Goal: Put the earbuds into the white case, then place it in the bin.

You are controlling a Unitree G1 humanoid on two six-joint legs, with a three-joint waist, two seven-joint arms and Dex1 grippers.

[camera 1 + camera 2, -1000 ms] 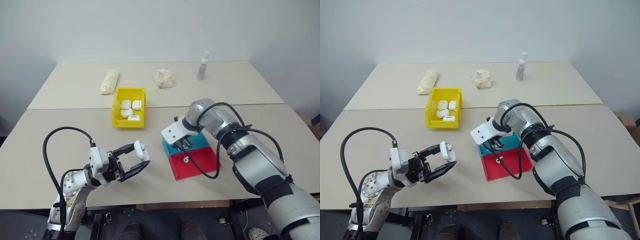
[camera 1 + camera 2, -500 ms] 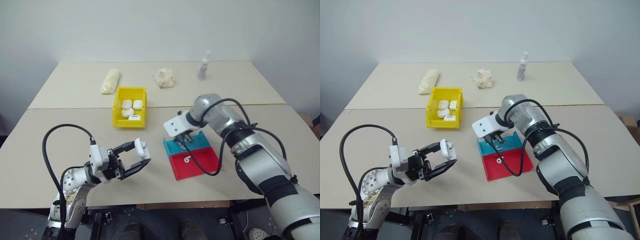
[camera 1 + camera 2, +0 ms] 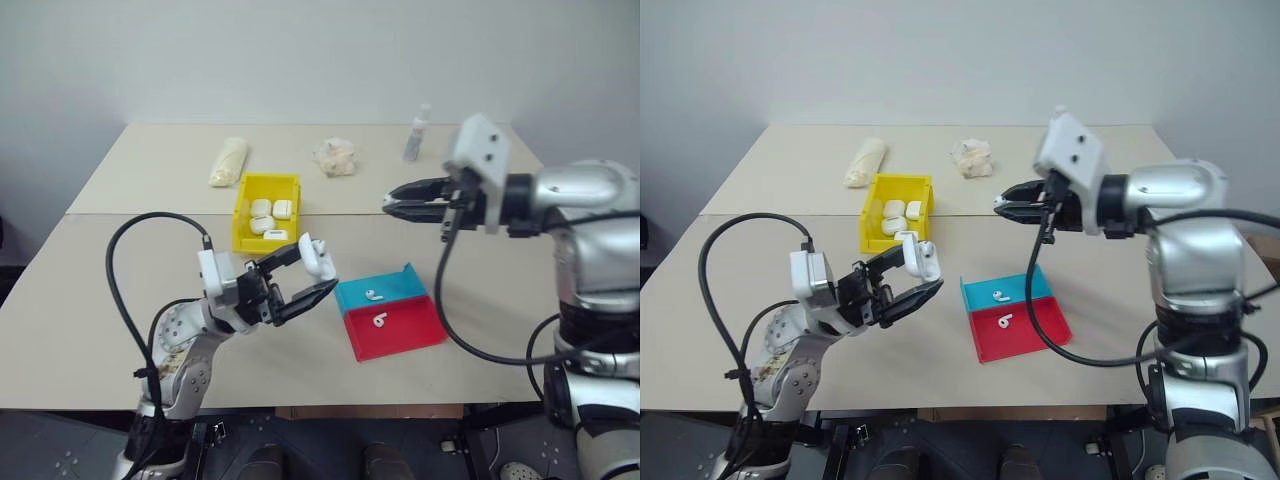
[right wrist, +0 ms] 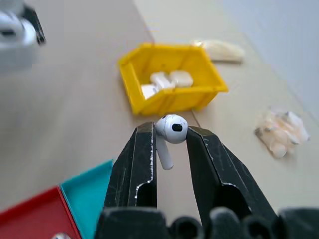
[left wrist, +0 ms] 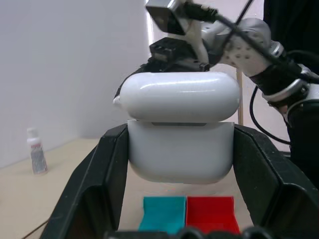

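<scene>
Carrying one earbud [image 4: 171,130] pinched in the right jaws [image 3: 1008,202] — it needs steady alignment over the white case [image 5: 179,129], clamped lid-ajar in the left jaws [image 3: 318,277].

Glossy white case [image 5: 179,129], white earbud [image 4: 171,130] (black dot), yellow bin [image 3: 266,222], blue-and-red tray [image 3: 392,311], seemingly cream wad [image 3: 335,157]

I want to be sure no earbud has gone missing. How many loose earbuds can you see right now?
3. One earbud is pinched in the right gripper, one lies in the tray's teal half, one in its red half. Another sits inside the held case.
</scene>
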